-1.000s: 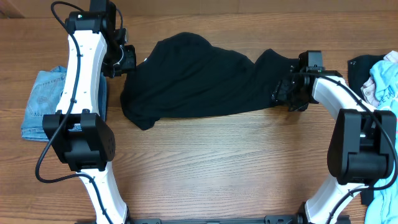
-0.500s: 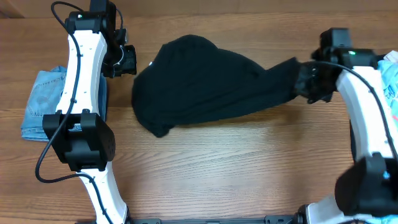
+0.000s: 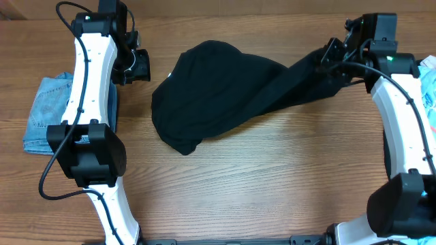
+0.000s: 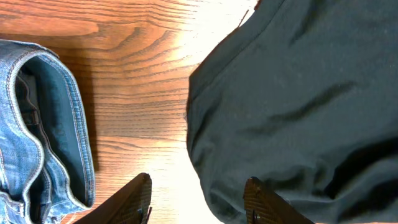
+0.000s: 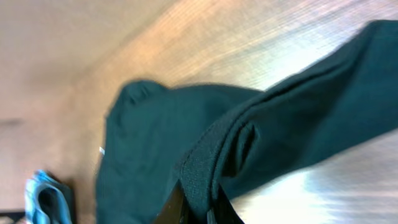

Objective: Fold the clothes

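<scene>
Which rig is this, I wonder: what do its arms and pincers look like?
Left arm and right arm: white shells, bulky black joints, thin black cable alongside, a small green light each. Left pincer and right pincer: black.

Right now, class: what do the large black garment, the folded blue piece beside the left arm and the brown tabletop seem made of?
Large black garment: soft matte knit, probably cotton jersey; it drapes and creases. Folded blue piece: denim, faded weave and stitched seams. Brown tabletop: wood or wood-look laminate; grain lines, slight sheen.
</scene>
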You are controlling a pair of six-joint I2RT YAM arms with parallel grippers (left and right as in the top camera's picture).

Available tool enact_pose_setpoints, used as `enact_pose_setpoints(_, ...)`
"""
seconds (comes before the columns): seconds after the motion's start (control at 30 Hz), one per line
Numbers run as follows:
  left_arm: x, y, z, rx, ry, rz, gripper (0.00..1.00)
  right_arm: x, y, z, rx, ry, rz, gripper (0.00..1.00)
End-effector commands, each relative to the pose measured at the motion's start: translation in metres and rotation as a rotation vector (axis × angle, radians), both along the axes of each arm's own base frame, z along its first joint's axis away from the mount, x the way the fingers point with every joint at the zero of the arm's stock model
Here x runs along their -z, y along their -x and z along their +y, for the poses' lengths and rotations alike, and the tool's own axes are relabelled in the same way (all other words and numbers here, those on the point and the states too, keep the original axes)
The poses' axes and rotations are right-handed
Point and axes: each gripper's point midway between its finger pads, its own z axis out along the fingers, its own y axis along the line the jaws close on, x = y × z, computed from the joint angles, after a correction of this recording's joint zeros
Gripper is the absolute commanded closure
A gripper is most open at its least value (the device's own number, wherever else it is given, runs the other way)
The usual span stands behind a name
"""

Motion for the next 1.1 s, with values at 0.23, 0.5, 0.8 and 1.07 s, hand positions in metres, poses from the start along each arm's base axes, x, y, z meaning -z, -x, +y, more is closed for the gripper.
enact_pose_setpoints(0.23, -0.013, 0.01, -0.026, 0.118, 0.098, 0.0, 0.55, -0.001, 0.069, -0.022, -0.009, 0.171, 0.192, 0.96)
enact_pose_setpoints(0.5, 0.038, 0.066, -0.065, 0.129, 0.191, 0.258, 0.57, -0.016, 0.105, -0.024, -0.001, 0.194, 0.236, 0.96)
enact_pose_setpoints(0.8, 0.114, 0.133, -0.11, 0.342, 0.075, 0.425, 0.64, -0.021, 0.092, -0.026, 0.008, 0.202, 0.181, 0.94)
enact_pose_setpoints(1.07, 0.122, 0.133, -0.11, 0.505, -0.293, 0.357, 0.73, -0.019, 0.091, -0.038, 0.042, 0.262, 0.188, 0.92)
